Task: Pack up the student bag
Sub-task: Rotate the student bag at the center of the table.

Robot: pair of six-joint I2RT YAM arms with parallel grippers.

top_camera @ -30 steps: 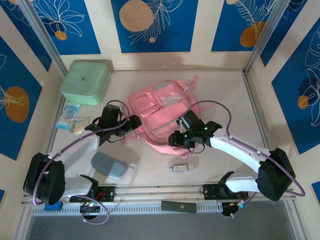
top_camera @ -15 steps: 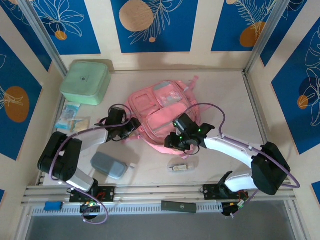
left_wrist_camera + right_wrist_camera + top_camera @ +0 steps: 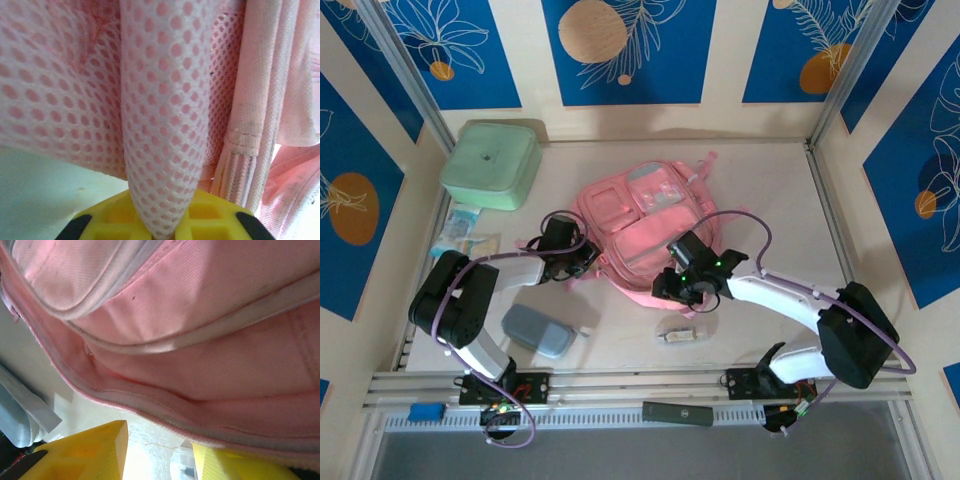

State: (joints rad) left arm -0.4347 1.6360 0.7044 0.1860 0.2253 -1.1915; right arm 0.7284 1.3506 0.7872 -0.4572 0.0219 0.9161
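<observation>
The pink student bag (image 3: 645, 225) lies flat in the middle of the table. My left gripper (image 3: 582, 262) is at its left side. In the left wrist view a fold of the bag's white-pink mesh (image 3: 162, 125) runs down between the yellow fingers (image 3: 212, 220), and the gripper (image 3: 160, 227) is shut on it. A pink strap (image 3: 260, 100) hangs beside the fold. My right gripper (image 3: 672, 285) is at the bag's near edge. It is open (image 3: 160, 457), with the bag's piped seam (image 3: 150, 407) just above its fingertips and only table and a small clear item between them.
A mint-green box (image 3: 492, 163) stands at the back left, with small packets (image 3: 460, 245) in front of it. A grey-blue pouch (image 3: 538, 330) lies near the left arm's base. A small clear item (image 3: 678, 335) lies below the right gripper. A dark bar (image 3: 678, 413) rests on the front rail.
My left arm came down at the bag's left side and its jaws closed on the mesh. The right gripper came down slightly at the bag's near edge.
</observation>
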